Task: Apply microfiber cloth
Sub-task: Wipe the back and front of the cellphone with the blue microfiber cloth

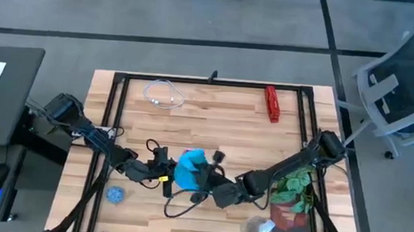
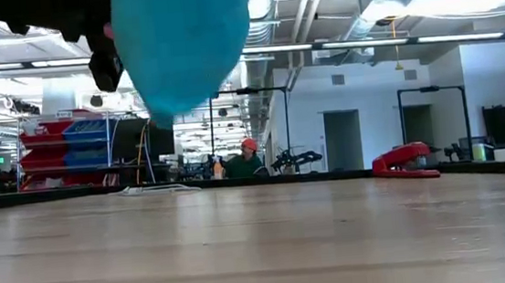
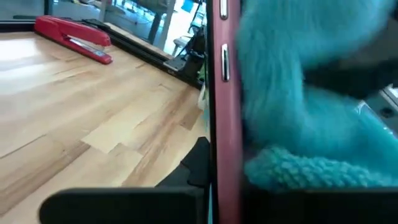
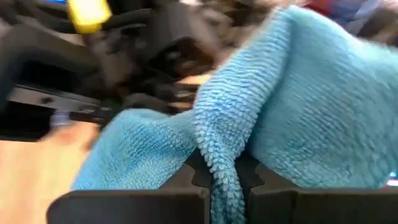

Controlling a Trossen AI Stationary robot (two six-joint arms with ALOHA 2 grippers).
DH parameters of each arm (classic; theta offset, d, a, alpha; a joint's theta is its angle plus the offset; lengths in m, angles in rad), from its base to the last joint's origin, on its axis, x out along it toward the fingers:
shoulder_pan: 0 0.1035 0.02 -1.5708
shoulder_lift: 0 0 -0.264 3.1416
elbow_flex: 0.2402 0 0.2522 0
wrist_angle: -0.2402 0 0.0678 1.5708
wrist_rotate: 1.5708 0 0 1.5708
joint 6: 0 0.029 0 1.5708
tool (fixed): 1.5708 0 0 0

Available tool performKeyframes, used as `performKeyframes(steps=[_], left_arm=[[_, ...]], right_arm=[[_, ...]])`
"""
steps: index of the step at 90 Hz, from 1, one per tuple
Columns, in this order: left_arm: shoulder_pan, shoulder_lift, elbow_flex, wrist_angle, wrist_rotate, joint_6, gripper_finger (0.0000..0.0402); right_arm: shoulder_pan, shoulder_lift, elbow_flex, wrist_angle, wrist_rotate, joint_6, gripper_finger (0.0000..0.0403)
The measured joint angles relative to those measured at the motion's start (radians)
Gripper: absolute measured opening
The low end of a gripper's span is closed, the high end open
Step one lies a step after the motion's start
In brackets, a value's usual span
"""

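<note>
Both arms meet over the near middle of the counter (image 1: 214, 116), and I judge the job to be mid-way — the wiping looks under way rather than finished. From my right wrist camera, the right gripper (image 4: 221, 177) has its jaws nipped narrow on a fold of the microfiber cloth (image 4: 311, 118), with the rest of the fabric draped ahead of them. The low camera shows that cloth hanging clear above the wood, not lying on it. Just left of it, the left gripper (image 1: 160, 164) holds a thin pink-edged slab on its edge, which I take for a phone (image 3: 222, 99); the jaws are closed on it as far as I can tell. The blue fabric is pressed against the phone's right-hand face — so contact is made. What is left, I think, is rubbing across the whole face and then setting both things down. Farther off, a red stapler (image 1: 271, 104) and a white cable (image 1: 163, 94) lie untouched near the far edge.
</note>
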Motion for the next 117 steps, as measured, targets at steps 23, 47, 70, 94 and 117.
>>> performKeyframes(steps=[23,47,70,94,117], left_arm=[[-0.002,0.0,0.001,0.02,-0.005,0.023,0.0011],[-0.002,0.0,0.001,0.106,-0.033,0.069,0.0011],[0.02,0.0,0.001,0.155,-0.043,0.085,0.0011],[0.021,0.002,0.002,0.17,-0.052,0.095,0.0011],[0.012,0.002,0.003,0.173,-0.041,0.094,0.0011]], right_arm=[[0.085,-0.024,0.0,-0.171,0.104,0.115,0.0],[0.128,-0.013,-0.001,-0.44,-0.147,0.545,0.0],[0.066,0.065,0.001,-0.064,-0.172,0.386,0.0],[-0.001,0.103,0.001,0.046,-0.228,0.379,0.0],[0.058,0.021,0.001,-0.217,0.059,0.561,0.0]])
